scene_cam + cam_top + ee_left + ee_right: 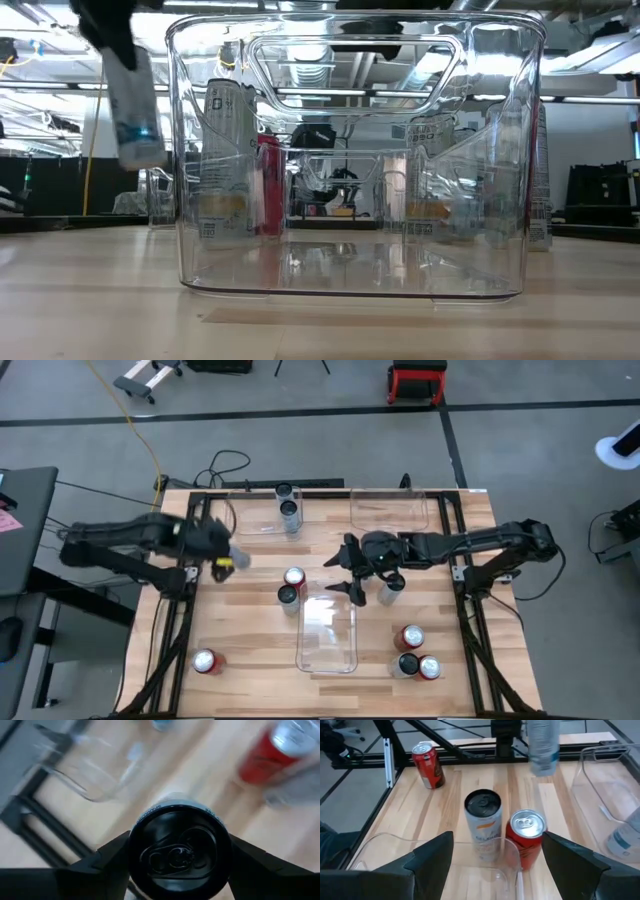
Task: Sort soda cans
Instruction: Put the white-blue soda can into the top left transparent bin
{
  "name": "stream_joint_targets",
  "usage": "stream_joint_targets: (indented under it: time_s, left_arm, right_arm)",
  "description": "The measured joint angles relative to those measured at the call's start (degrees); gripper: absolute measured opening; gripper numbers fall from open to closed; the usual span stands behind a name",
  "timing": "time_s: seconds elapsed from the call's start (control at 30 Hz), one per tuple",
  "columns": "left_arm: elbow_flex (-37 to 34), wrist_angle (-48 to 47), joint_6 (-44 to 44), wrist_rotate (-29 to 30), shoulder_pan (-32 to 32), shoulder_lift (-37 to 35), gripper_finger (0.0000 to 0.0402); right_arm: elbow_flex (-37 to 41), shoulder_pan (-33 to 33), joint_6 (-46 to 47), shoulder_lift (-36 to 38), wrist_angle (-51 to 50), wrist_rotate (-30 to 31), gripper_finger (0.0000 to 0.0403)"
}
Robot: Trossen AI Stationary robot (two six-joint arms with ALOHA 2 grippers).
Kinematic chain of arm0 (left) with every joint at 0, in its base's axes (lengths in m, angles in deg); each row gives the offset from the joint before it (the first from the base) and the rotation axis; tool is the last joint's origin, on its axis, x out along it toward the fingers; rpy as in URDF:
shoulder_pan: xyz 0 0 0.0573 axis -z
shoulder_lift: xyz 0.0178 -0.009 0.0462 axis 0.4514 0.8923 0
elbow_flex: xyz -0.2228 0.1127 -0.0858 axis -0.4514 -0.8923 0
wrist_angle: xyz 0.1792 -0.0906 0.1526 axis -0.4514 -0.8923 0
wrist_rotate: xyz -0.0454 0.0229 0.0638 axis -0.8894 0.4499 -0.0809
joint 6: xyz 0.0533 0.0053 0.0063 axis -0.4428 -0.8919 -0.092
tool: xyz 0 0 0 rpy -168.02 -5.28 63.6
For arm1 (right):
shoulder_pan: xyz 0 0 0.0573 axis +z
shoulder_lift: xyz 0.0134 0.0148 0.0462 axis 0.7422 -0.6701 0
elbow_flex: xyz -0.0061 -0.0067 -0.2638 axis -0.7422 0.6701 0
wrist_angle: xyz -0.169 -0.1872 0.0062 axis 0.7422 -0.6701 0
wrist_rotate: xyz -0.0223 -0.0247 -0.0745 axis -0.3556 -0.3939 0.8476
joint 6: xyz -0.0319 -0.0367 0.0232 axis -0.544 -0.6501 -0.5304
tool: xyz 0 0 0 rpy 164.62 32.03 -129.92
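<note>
My left gripper (226, 559) is shut on a silver-grey can with a black top (180, 852). The can hangs in the air over the table's left part (135, 105). My right gripper (497, 865) is open above the far end of the near clear bin (328, 635), touching nothing. Just beyond its fingers, a silver can with a black top (482, 820) and a red can (526, 837) stand upright on the table. Two cans (289, 502) stand in the far left bin. Other cans stand on the table at the near right (415, 653), the near left (205, 661) and right of centre (389, 592). My left gripper pinches the silver-grey can between its two fingers (107, 860), one on each side of the can's upper end (137, 837), just below the black top. The fingers come from above, pointing down. The can is lifted clear and hangs below them, slightly tilted (138, 120).
Three clear plastic bins sit on the wooden table: far left (250, 520), far right (390, 510) and near centre (345, 250). Black frame rails (175, 630) run along both sides. A red can stands between the left rail and the near bin.
</note>
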Motion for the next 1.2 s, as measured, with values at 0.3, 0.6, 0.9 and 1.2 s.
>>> stream_joint_targets:
  time_s: [0.3,0.6,0.9,1.2]
  left_arm:
    - [2.85,18.57,-25.47,-11.73,-23.84,5.60,0.0252]
    - [8.63,20.79,-37.16,-15.84,-37.29,19.00,0.0252]
    - [12.05,24.38,-43.47,-20.81,-44.68,29.85,0.0252]
    - [12.58,26.26,-46.15,-21.06,-48.81,32.09,0.0252]
  right_arm:
    - [0.00,-1.12,0.02,0.00,0.04,0.01,0.0321]
    - [0.00,1.10,0.04,0.00,-4.57,0.01,0.0321]
    - [0.00,3.35,0.85,0.00,-6.30,5.76,0.0321]
    - [0.02,3.17,1.53,0.00,-7.47,7.82,0.0321]
